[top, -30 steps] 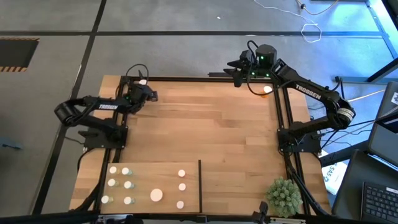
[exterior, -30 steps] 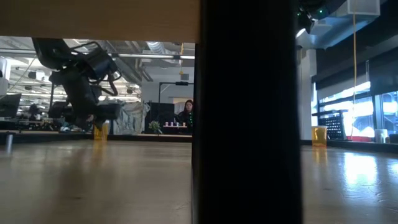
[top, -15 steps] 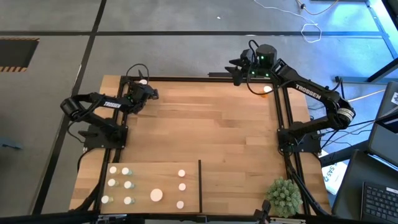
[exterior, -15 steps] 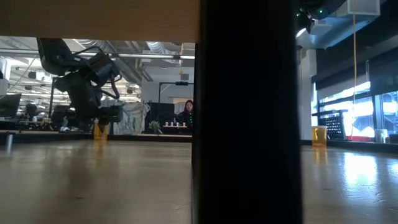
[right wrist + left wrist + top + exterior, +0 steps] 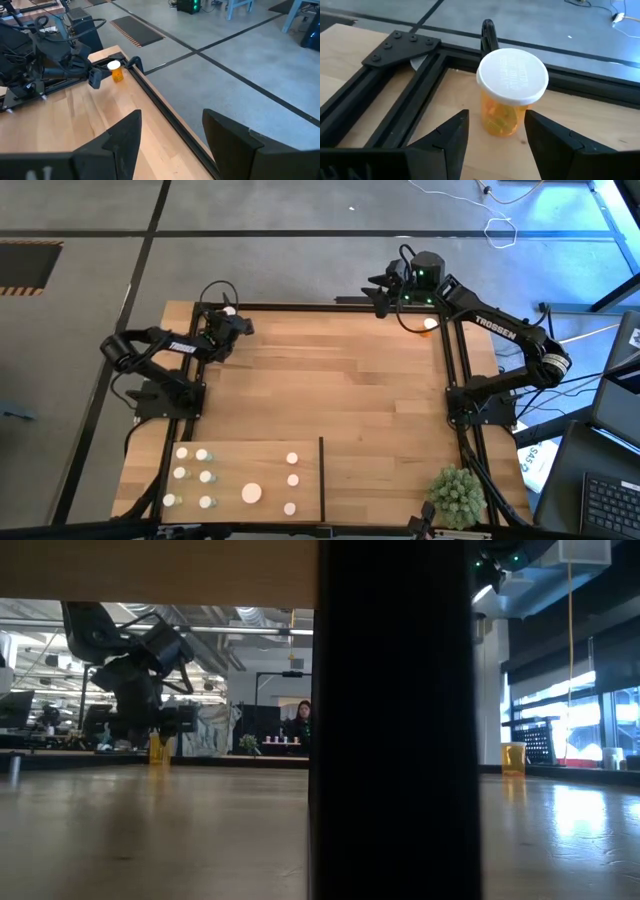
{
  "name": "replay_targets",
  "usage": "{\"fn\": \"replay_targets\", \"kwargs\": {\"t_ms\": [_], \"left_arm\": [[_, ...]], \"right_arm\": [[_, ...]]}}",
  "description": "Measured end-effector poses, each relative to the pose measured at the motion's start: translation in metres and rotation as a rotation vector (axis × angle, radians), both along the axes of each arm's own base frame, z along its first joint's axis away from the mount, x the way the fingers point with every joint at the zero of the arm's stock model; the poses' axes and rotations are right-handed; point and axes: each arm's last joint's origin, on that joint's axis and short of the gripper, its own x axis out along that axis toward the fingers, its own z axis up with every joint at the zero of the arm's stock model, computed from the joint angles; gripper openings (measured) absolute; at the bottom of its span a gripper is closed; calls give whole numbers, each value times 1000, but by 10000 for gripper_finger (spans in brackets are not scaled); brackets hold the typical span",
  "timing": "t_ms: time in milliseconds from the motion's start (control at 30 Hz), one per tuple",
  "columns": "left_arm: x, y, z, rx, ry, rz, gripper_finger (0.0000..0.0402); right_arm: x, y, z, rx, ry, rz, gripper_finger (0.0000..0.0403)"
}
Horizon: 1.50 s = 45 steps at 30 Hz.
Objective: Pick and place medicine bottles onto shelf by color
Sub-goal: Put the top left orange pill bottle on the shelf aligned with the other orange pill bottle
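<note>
- Orange body and white cap: one medicine bottle (image 5: 511, 92) stands upright in the bench's (image 5: 330, 390) corner at about 11 o'clock in the high view, just inside the black frame rail (image 5: 422, 75).
- The left gripper (image 5: 492, 137) sits low just short of this bottle; its two dark fingers (image 5: 447, 140) are spread apart, one to each side of the bottle's base, and they do not touch it.
- In the high view the left gripper (image 5: 226, 328) lies at the bottle's (image 5: 229, 311) 6 o'clock side, the arm reaching in from the bench's 9 o'clock edge.
- The low view shows the same bottle (image 5: 157, 748) far across the bench with the left gripper (image 5: 150, 720) hanging just above it.
- A second orange bottle (image 5: 430, 324) stands at about 1 o'clock on the bench, beside the right-hand frame rail.
- The right gripper (image 5: 378, 297) is held past the bench's 12 o'clock edge, over the grey floor; its fingers (image 5: 122, 142) are open and hold nothing.
- The pale shelf (image 5: 270, 480) lies at about 7 o'clock with its thin dark divider (image 5: 322, 478); ten white-capped bottles (image 5: 251, 493) stand on the part toward 9 o'clock of the divider.
- A spiky green plant ball (image 5: 457, 494) sits at about 5 o'clock.
</note>
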Motion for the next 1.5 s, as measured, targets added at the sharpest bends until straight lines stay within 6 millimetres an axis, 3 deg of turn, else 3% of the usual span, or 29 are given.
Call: {"fn": "replay_targets", "kwargs": {"t_ms": [433,800,1000,1200,1500], "left_arm": [[11,-8,-5,-8,19,-58,186],[23,-33,1,-19,80,-160,186],[26,-42,12,20,48,-177,186],[22,-41,24,110,5,-90,186],[18,-42,45,160,-108,-113,186]], "right_arm": [[-1,1,-2,-5,27,11,213],[1,4,-2,-14,17,130,213],[1,3,-2,-64,33,150,213],[0,2,-1,-95,54,119,213],[0,2,-1,-99,55,120,213]]}}
